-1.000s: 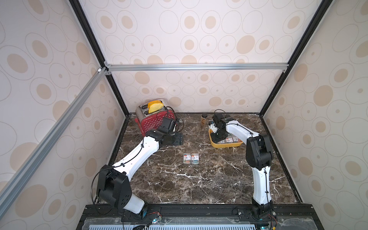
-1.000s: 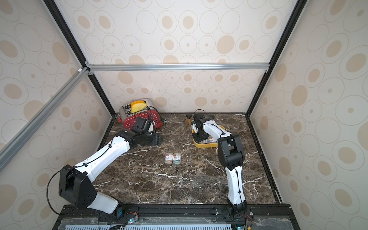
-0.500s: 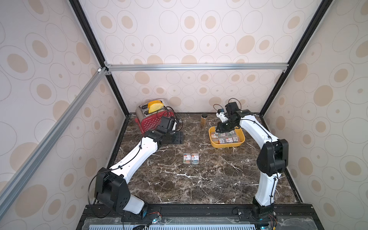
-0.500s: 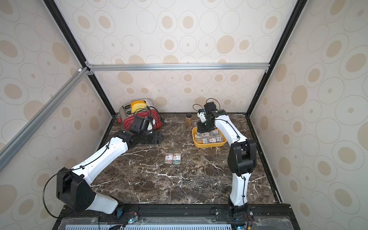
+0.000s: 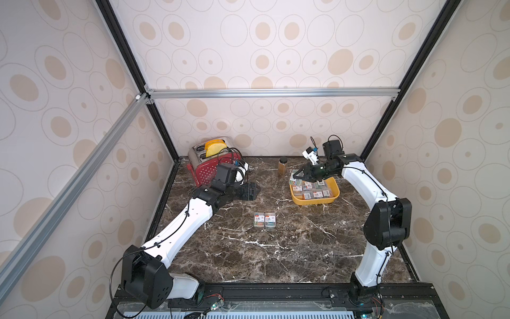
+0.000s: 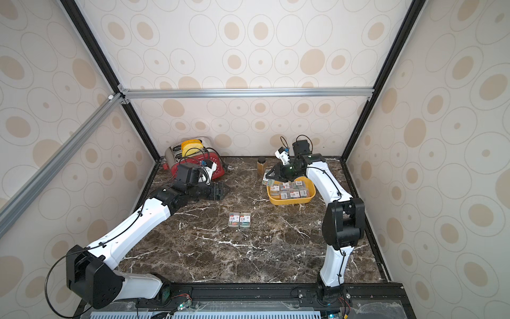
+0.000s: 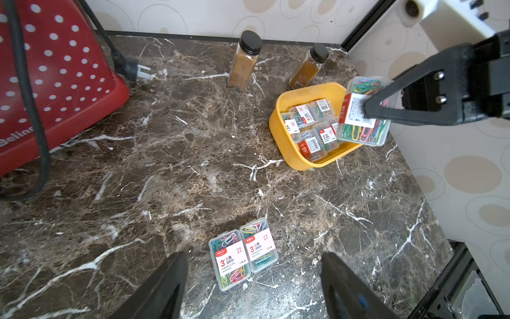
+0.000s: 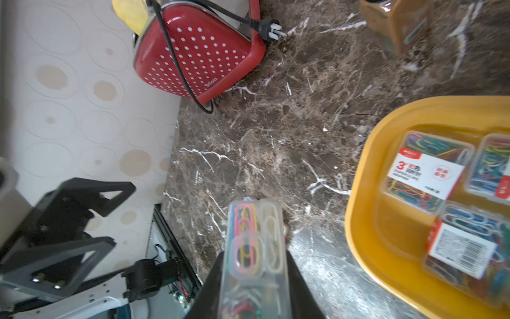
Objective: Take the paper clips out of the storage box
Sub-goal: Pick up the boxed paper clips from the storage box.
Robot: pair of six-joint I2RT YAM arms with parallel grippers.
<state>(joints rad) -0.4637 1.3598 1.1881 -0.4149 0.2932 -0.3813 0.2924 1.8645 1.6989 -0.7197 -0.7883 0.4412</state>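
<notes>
My right gripper [image 5: 298, 175] is clenched on one clear case of paper clips [image 7: 362, 129], pinching it by its flat faces so it stands on edge between my fingers [image 8: 296, 287]. The case hangs lifted at the corner of the yellow storage box [image 5: 314, 201] nearest a brown bottle [image 5: 283, 165], clear of the other cases [image 5: 311, 190] lying flat inside the box. A second bottle [image 7: 309, 66] stands just behind the box. My left gripper [image 5: 252, 191] is released, its jaws well apart with nothing between them, hovering high over the table [image 5: 276, 248] in front of the red dotted toaster [image 5: 209, 168]. Two more cases [image 5: 265, 219] lie side by side and touching on the table, label up, well apart from the box.
</notes>
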